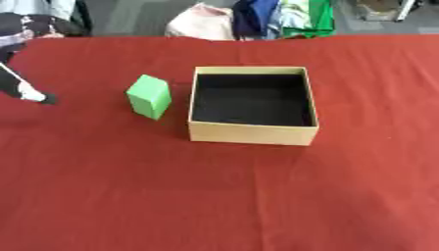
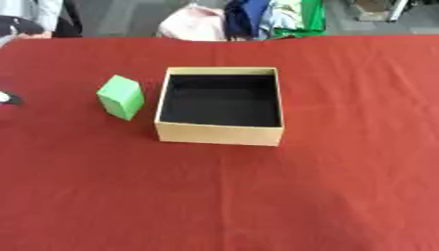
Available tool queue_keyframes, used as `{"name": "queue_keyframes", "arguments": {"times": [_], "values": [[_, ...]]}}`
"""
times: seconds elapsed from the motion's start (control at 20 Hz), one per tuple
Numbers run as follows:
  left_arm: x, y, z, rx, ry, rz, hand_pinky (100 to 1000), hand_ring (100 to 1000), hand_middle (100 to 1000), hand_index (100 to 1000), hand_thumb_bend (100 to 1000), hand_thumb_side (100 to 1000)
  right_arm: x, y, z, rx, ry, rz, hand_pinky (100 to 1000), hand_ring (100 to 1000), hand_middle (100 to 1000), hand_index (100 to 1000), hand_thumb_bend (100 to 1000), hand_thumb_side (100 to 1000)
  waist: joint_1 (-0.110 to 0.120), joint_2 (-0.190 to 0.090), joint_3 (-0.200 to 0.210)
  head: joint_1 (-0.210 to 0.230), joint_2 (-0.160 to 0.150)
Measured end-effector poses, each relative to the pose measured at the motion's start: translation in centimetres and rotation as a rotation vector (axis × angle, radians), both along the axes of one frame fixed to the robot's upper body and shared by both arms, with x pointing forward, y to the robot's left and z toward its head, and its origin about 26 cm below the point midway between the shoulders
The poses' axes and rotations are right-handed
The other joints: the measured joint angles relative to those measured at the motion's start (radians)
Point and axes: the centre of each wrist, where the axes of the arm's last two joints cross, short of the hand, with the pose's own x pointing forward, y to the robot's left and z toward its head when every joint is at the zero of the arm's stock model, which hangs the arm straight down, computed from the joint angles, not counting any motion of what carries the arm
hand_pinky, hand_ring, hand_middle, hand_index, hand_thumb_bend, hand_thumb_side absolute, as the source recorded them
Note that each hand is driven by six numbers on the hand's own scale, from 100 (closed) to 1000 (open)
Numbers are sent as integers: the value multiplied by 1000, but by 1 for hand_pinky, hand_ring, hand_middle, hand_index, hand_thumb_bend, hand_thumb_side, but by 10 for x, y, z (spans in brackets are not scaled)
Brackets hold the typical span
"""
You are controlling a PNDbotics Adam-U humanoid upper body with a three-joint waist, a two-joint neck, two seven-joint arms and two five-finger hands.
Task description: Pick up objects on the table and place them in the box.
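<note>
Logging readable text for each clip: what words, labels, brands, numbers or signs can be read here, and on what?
None can be read.
Green block: plain faces, no print visible.
Cardboard box: plain tan walls, dark inside, no label visible.
Red tablecloth: unmarked.

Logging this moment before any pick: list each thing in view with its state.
green block: on the red cloth, left of the box, apart from it, not held.
box: open-topped, dark inside, nothing in it.
red cloth: spread flat over the table.
Robot hands: left one in view at the left edge, right one not in view.
</note>
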Motion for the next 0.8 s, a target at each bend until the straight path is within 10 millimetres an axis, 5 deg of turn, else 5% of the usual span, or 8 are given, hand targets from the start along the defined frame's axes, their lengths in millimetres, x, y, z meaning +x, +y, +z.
{"name": "queue_keyframes", "arguments": {"times": [0.8], "values": [[26, -45, -6, -66, 76, -39, 895, 907, 921, 1000, 651, 167, 1, 3, 0, 6, 2, 19, 641, 659, 657, 805, 100, 392, 4, 1, -24, 37, -14]]}}
